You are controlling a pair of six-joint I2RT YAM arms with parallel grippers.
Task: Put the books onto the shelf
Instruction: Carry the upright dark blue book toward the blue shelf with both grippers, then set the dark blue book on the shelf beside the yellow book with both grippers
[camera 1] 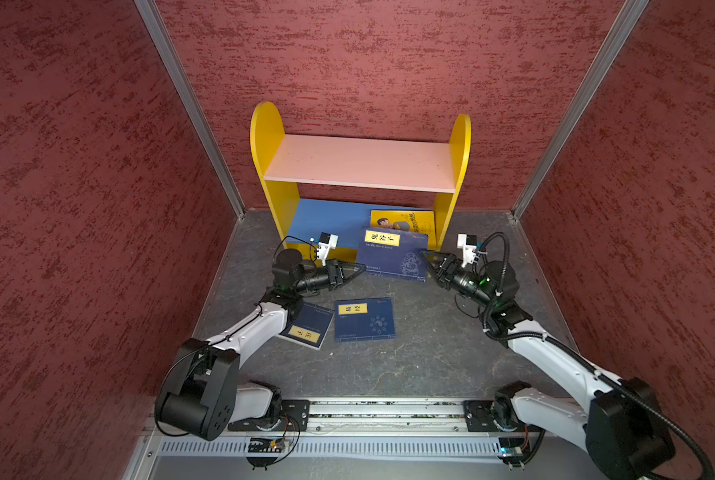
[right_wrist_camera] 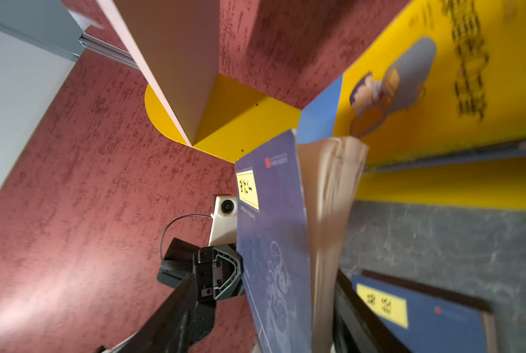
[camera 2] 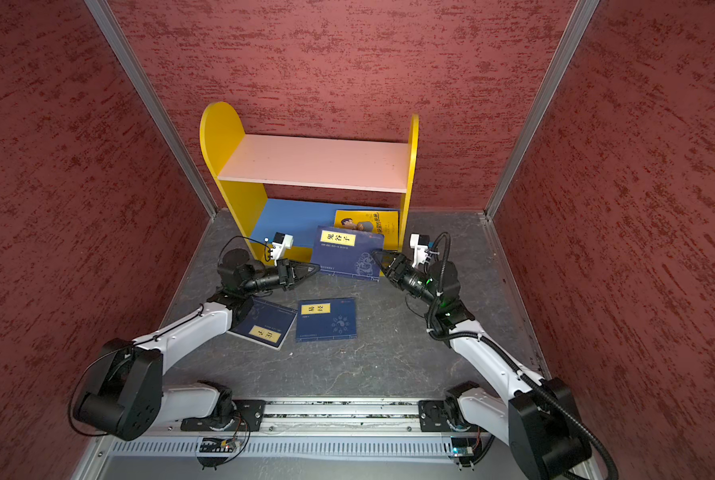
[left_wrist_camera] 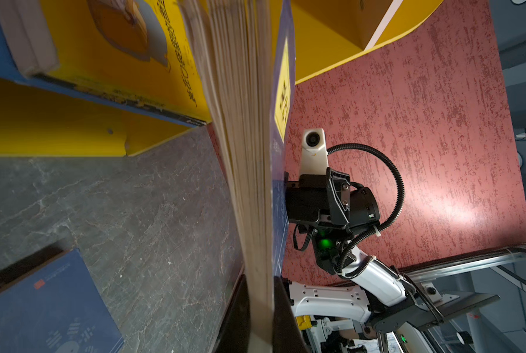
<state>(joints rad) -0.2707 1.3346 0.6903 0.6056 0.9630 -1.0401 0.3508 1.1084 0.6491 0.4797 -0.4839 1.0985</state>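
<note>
rough red walls, smooth matt shelf, paper pages in navy book.

Yellow book half hidden behind raised navy book — text illegible

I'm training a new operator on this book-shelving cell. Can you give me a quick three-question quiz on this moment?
1. True or false: the yellow book is on the blue board.
2. How many navy books lie flat on the table?
3. Which claw is shut on the held book? A. left claw; B. right claw; C. neither.

Key:
1. True.
2. Two.
3. A. The right claw is open around the opposite edge.
</note>
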